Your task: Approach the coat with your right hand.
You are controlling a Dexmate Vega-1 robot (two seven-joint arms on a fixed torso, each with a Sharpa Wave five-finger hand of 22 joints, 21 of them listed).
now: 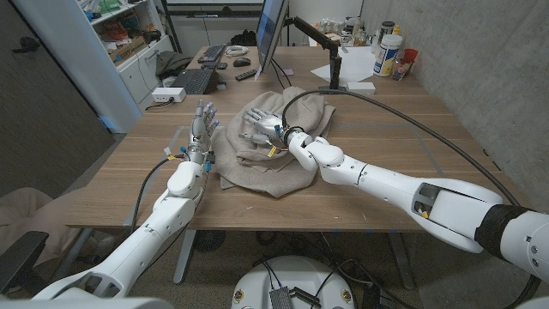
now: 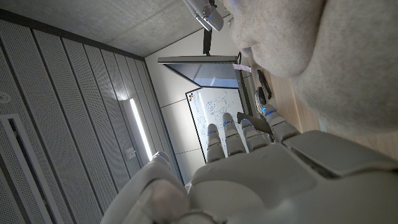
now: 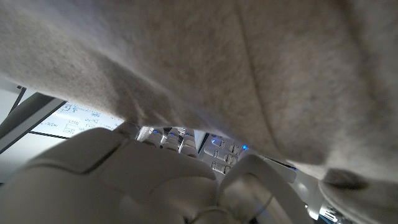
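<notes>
The coat [image 1: 274,142], a beige-grey knit heap, lies crumpled at the middle of the wooden table [image 1: 403,163]. Its long axis runs from the near left edge of the heap toward the far right, where it ends near a monitor's foot. No label or writing on it can be read.

The right hand [image 1: 262,127] is over the coat's middle, fingers spread and holding nothing; whether it touches the cloth cannot be told from the head view. In the right wrist view the coat's fabric [image 3: 236,68] hangs close before the hand.

The left hand [image 1: 202,129] stands just beside the coat's left edge, fingers apart and extended, empty. Its wrist view shows the coat [image 2: 323,56] close alongside the fingers [image 2: 227,134].

Behind the coat stand a monitor [image 1: 273,34] and a keyboard [image 1: 194,81]. A black cable [image 1: 412,120] arches above the table from the right hand's wrist to the right. At the far right corner stand bottles [image 1: 388,50], their labels too small to read.
</notes>
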